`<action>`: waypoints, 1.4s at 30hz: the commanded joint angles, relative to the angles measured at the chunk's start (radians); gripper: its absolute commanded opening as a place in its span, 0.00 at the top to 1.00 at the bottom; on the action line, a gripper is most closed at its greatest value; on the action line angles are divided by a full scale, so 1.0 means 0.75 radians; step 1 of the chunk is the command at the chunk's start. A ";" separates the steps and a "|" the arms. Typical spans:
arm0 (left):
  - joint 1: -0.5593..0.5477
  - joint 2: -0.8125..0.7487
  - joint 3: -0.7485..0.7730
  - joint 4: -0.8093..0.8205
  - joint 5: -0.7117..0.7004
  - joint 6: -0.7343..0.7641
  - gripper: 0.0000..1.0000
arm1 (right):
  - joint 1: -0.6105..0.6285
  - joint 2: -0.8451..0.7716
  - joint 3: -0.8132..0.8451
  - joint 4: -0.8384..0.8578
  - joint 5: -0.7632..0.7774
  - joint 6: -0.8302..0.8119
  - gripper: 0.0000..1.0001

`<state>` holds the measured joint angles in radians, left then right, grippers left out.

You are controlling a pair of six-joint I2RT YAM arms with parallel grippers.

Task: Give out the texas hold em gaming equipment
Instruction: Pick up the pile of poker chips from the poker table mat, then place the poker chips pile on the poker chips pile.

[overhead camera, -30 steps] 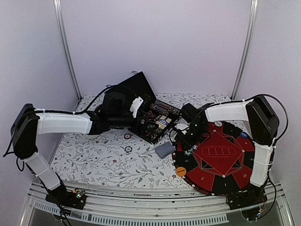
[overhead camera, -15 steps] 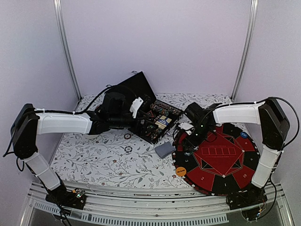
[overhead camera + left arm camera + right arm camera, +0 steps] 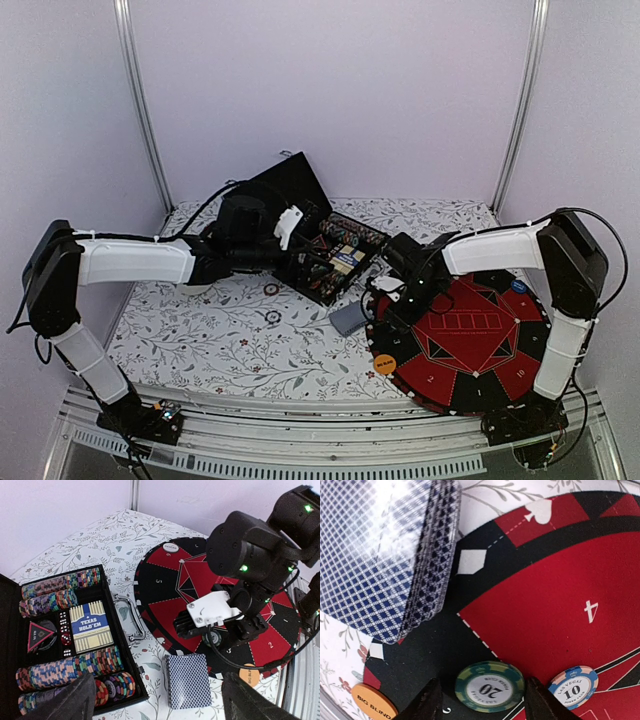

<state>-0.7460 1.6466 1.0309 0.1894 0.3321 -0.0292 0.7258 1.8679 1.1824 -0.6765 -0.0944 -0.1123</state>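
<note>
**Now low at the mat's rim**

From above, my left hand (image 3: pixel 295 235) hangs over the open black case (image 3: pixel 318 258). My right hand (image 3: pixel 393 297) sits low at the left rim of the round red-and-black mat (image 3: pixel 470 345), near the blue-backed deck (image 3: pixel 350 318) on the floral surface (image 3: pixel 200 330). An orange button (image 3: pixel 385 365) lies on the mat's near edge.

At my left wrist, my fingers are spread wide and hold nothing, with chip rows (image 3: pixel 65 666) in the case below.

At my right wrist, my fingers are released and straddle a green chip (image 3: pixel 490 686) lying flat on the mat. A blue chip (image 3: pixel 574 684) lies just beside it.
</note>
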 commanded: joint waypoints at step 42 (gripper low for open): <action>0.054 -0.058 -0.041 -0.066 -0.042 0.022 0.11 | -0.113 0.018 0.158 -0.167 0.222 0.086 0.80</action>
<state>-0.7143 1.6306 1.0142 0.1467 0.3027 -0.0257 0.6624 1.8553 1.2713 -0.7940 0.0517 -0.0631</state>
